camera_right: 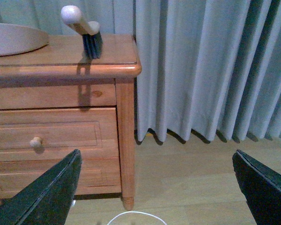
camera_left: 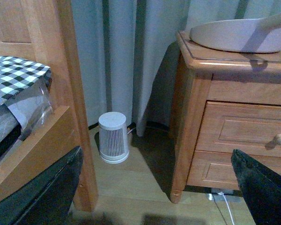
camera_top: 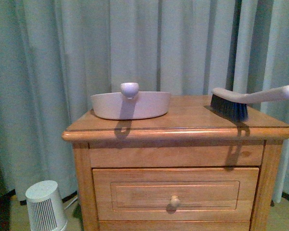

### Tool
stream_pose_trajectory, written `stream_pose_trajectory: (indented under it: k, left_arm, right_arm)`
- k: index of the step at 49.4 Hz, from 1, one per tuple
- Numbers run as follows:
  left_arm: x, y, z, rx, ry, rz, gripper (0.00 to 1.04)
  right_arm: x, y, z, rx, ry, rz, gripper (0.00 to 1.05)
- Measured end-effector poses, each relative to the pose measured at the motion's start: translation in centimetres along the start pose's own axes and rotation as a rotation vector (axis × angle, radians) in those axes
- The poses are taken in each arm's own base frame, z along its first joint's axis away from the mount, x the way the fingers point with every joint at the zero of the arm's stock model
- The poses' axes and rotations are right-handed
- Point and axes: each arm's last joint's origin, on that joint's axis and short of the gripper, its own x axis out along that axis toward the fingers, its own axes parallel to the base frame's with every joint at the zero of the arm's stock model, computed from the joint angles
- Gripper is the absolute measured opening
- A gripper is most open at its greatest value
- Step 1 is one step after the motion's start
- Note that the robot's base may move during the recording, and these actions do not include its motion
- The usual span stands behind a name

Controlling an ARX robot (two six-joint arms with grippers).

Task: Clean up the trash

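Trash shows in none of your views, so its place and axis cannot be told. The dustpan (camera_top: 144, 108) on the worktop (camera_top: 192, 118) hides its own inside. Left end effector (camera_left: 155, 151) and right end effector (camera_right: 157, 152) gape wide.

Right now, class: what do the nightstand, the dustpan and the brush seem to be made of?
Nightstand: wood, glossy varnish, visible grain. Dustpan: probably matte plastic, smooth and pale. Brush: likely plastic handle, dark bristles, fibre unclear.

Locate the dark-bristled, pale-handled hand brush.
Front view: the dark-bristled brush stands on the wooden nightstand, at its right end, right of the pink-beige dustpan.
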Motion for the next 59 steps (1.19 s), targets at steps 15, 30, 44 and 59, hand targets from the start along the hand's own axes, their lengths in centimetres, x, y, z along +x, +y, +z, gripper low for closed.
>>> stream_pose_trajectory:
  k: [15,30,44,59]
  left_arm:
    - [0.0,0.0,0.0,0.0,0.0,-0.002,0.97]
    - [0.0,0.0,0.0,0.0,0.0,-0.002,0.97]
    - [0.9,0.1,0.4,-0.177,0.099,-0.092,0.97]
    - [9.6,-0.7,8.5,-0.124,0.251,-0.087,0.97]
  right_arm:
    - [0.0,0.0,0.0,0.0,0.0,0.0,0.97]
    - [0.0,0.0,0.0,0.0,0.0,0.0,0.97]
    - [0.0,0.0,0.0,0.0,0.0,0.001,0.97]
    - [0.0,0.0,0.0,0.0,0.0,0.0,0.97]
